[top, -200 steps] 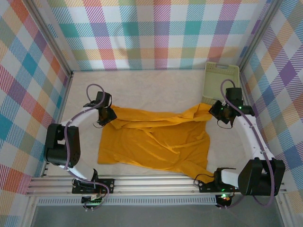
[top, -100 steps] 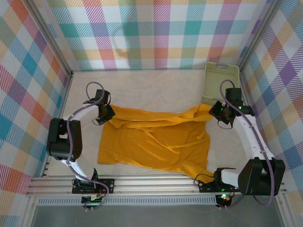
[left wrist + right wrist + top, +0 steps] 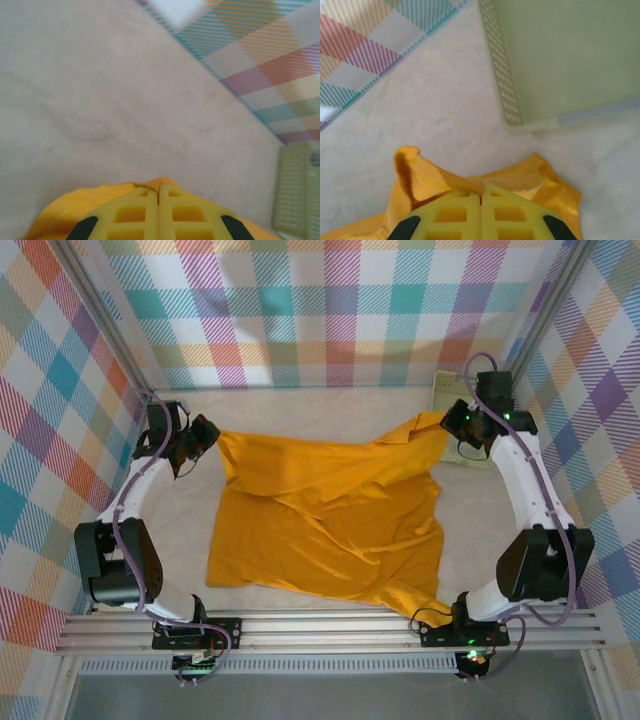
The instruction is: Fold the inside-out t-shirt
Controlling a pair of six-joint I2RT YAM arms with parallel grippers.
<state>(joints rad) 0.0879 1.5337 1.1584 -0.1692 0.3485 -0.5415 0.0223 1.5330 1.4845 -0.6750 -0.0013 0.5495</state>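
Inside-out t-shirt: mustard-yellow cloth is spreading across the middle of the table. Its far edge is stretching between the two grippers, while its near hem is lying flat close to the table's near edge.
Shirt's near-right part: a narrow tail of cloth is trailing toward the near right corner, ending by the right arm's base.
Shirt surface: long creases are running slantwise from the far-left held corner toward the right side. No print or tag is showing in these views.
Left gripper: it is hovering near the far left corner of the table, pinching the shirt's far-left corner.
Left fingers: in the left wrist view the two yellow pads are pressing tight together with no gap, and yellow cloth is poking out past their tips and bunching below on the left.
Right gripper: it is sitting near the far right corner, gripping the shirt's far-right corner.
Right fingers: the pads are meeting along a thin seam, clamping a fold of yellow cloth that is rising in two peaks on either side.
Basket: the pale green perforated basket is resting in the far right corner, just beyond the right gripper and apart from the cloth.
Walls: plaid panels are enclosing the table on three sides.
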